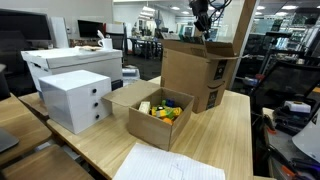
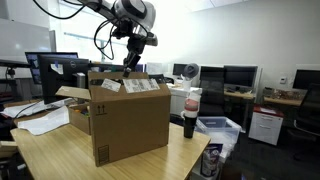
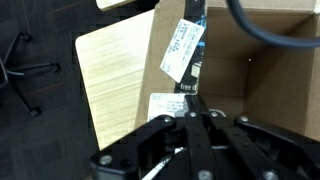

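Wrist view showed the gripper (image 3: 195, 112) with fingers drawn together on nothing, just above the large cardboard box (image 3: 265, 70), whose labelled flap (image 3: 182, 48) edge lay directly beneath. In both exterior views the gripper (image 1: 204, 28) (image 2: 129, 63) hung at that box's open top, its tip level with the raised flaps, no clear gap showing.

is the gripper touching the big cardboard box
Cannot tell. In an exterior view the gripper hangs at the big cardboard box top, its tip level with the raised flaps; no plain gap or contact shows in any view.
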### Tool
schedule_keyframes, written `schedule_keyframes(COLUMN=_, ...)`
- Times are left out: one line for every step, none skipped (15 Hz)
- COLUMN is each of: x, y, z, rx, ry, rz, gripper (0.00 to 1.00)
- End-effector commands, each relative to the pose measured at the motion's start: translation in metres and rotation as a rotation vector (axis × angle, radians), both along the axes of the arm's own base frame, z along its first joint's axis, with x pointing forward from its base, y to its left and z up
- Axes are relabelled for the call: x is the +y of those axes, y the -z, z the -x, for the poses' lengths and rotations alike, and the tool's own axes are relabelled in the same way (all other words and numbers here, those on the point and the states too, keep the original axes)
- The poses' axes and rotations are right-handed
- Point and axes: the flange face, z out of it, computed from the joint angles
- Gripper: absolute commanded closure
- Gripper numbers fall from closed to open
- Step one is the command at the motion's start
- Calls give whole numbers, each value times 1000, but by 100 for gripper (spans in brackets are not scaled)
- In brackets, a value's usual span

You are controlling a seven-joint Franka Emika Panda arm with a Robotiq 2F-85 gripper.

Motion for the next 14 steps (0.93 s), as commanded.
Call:
schedule_keyframes(x=5, y=-2, z=10, rx=-112, ry=-7, rz=-32, gripper=100)
schedule_keyframes(x=5, y=-1, z=10, rx=-138, ry=-11, rz=-41, gripper=100)
schedule_keyframes(x=6, y=2, z=10, rx=-162, ry=-11, rz=-49, gripper=100)
schedule_keyframes(x=7, y=4, z=10, rx=-178, ry=-18, rz=-55, gripper=100)
schedule_keyframes(x=8, y=8, z=10, rx=-187, ry=-19, rz=-59, gripper=100)
schedule_keyframes(x=9, y=13, z=12, rx=-191, ry=-18, rz=-64, gripper=100)
schedule_keyframes(x=8, y=19, z=14, rx=-190, ry=-15, rz=-70, gripper=100)
schedule_keyframes(x=8, y=23, z=17, rx=-186, ry=-12, rz=-71, gripper=100)
schedule_keyframes(x=7, y=25, z=19, rx=-182, ry=-8, rz=-71, gripper=100)
schedule_keyframes(x=5, y=29, z=23, rx=-168, ry=3, rz=-63, gripper=100)
schedule_keyframes(x=4, y=31, z=26, rx=-153, ry=12, rz=-59, gripper=100)
schedule_keyframes(x=2, y=32, z=29, rx=-136, ry=22, rz=-52, gripper=100)
schedule_keyframes(x=2, y=33, z=31, rx=-125, ry=28, rz=-48, gripper=100)
schedule_keyframes(x=1, y=32, z=32, rx=-117, ry=33, rz=-43, gripper=100)
